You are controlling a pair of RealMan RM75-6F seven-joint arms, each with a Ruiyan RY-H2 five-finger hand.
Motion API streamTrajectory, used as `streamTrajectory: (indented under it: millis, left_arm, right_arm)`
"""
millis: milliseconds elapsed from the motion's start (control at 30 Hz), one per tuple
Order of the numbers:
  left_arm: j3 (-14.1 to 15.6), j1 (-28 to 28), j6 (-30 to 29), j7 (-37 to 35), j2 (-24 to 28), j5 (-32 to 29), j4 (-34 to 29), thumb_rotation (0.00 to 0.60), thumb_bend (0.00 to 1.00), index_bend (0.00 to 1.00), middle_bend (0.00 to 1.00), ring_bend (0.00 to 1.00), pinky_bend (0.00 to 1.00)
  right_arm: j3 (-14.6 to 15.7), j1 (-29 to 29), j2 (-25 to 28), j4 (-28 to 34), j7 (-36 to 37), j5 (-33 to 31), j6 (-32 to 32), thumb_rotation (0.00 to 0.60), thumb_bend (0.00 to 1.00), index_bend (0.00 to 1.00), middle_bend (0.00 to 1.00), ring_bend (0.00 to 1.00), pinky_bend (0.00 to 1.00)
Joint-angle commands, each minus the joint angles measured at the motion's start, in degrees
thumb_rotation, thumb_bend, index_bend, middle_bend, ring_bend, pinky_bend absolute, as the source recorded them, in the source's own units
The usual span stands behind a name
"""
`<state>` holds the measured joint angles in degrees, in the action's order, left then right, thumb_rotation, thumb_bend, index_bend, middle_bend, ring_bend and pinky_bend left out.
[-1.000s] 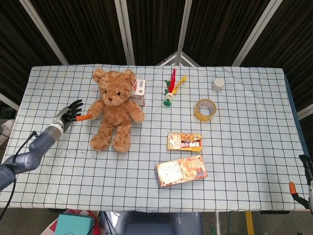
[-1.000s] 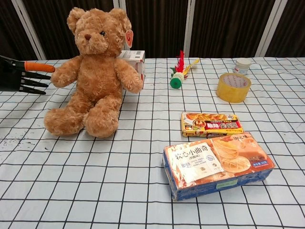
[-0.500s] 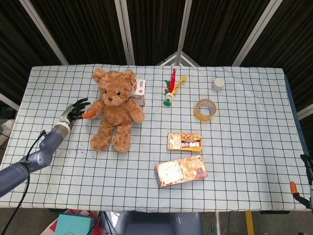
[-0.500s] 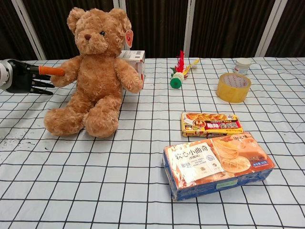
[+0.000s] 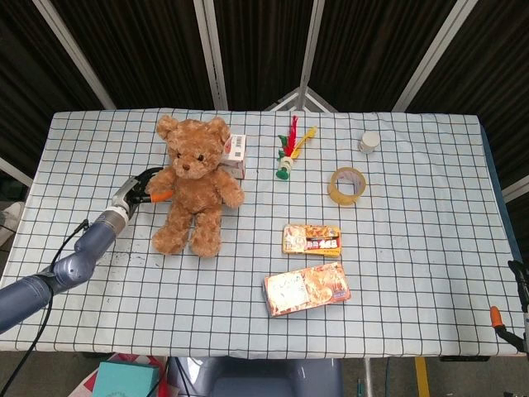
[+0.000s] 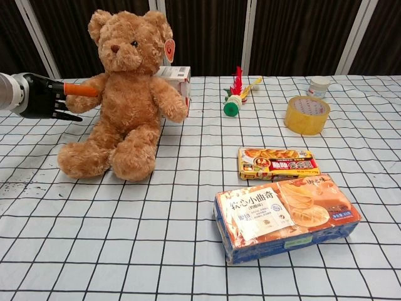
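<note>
Left robot hand (image 6: 45, 96) is spread, fingertips touching the teddy bear (image 6: 122, 94) arm; I'd wrap deep around the plush before lifting.

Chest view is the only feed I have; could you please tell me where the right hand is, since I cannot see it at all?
Observer: In the head view the right hand shows only off the near right corner of the table. It is partly cut off by the frame and far from the bear.
Operator: Thank you. And where does the left arm come from?
Observer: The left arm lies over the table's near left corner. It slants up to the left hand, which touches the bear's arm.
</note>
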<state>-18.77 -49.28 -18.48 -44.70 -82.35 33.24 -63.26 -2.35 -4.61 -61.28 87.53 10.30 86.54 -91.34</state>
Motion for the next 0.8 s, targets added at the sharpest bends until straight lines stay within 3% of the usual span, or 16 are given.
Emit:
streamTrajectory:
  millis: [33,167,433,800]
  left_arm:
    - [-0.1,-0.3,-0.7,1.2,-0.1,-0.4,-0.7,0.6,0.34,0.17,0.17,0.0,0.03]
    - [-1.0,-0.2,-3.9,2.4,-0.8,-1.4,-1.1,0.6,0.41,0.27,0.27,0.0,0.04]
    - [-1.5,0.4,-6.5,4.9,-1.7,-4.6,-1.4,0.6,0.41,0.27,0.25,0.0,0.04]
    - [-1.6,-0.1,-7.3,8.6,-2.6,-7.5,-1.5,0.6,0.48,0.34,0.33,0.0,0.04]
  right_arm:
    - [0.0,0.0,0.1,0.0,0.1,0.1,0.0,0.6,0.42,0.03,0.11,0.19,0.04]
    - [0.0,0.0,0.1,0.0,0.3,0.2,-0.1,0.6,0.42,0.03,0.11,0.19,0.04]
    - [0.1,-0.1,0.3,0.6,-0.1,0.2,0.0,0.6,0.42,0.03,0.11,0.19,0.04]
    - [0.1,-0.2,0.6,1.0,0.1,-0.4,0.4,0.6,0.42,0.03,0.11,0.19,0.04]
